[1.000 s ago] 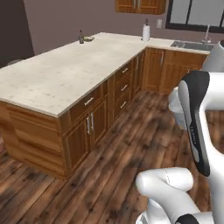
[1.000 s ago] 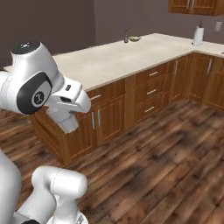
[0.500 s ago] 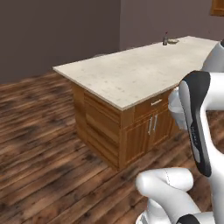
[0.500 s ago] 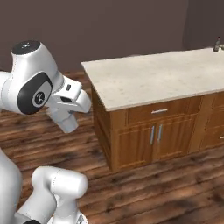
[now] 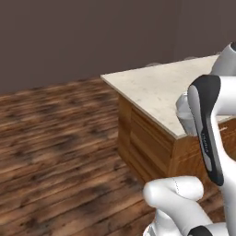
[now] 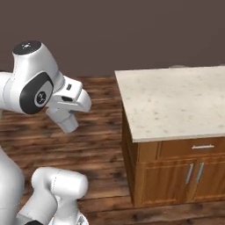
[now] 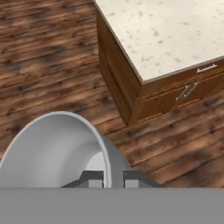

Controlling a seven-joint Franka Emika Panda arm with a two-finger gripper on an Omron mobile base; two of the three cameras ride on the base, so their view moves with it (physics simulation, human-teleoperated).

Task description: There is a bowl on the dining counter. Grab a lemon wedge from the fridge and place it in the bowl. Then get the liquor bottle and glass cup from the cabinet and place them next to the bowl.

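The glass cup [image 7: 52, 148], a pale grey translucent tumbler, looms large at the lower left of the hand view with its mouth towards the camera. My gripper [image 7: 112, 179] is shut on its rim, one fingertip inside the wall and one outside. The cup hangs over the wooden floor, short of the corner of the dining counter [image 7: 175, 35]. That beige speckled top on a brown wooden base also stands at the right in the left base view [image 5: 161, 87] and the right base view [image 6: 176, 101]. The bowl, fridge, cabinet, liquor bottle and lemon wedge are out of view.
Dark wood plank floor [image 5: 55, 152] spreads wide to the left of the counter. A plain dark wall [image 6: 132, 30] closes the back. The counter's near side has a drawer and doors with grey handles [image 6: 195, 173]. Grey rounded tops [image 5: 152, 64] peek over its far edge.
The whole picture has swung: the camera moved with the base, so the counter's end corner now sits at the right and the sink side is gone. The arm holds its pose with the cup.
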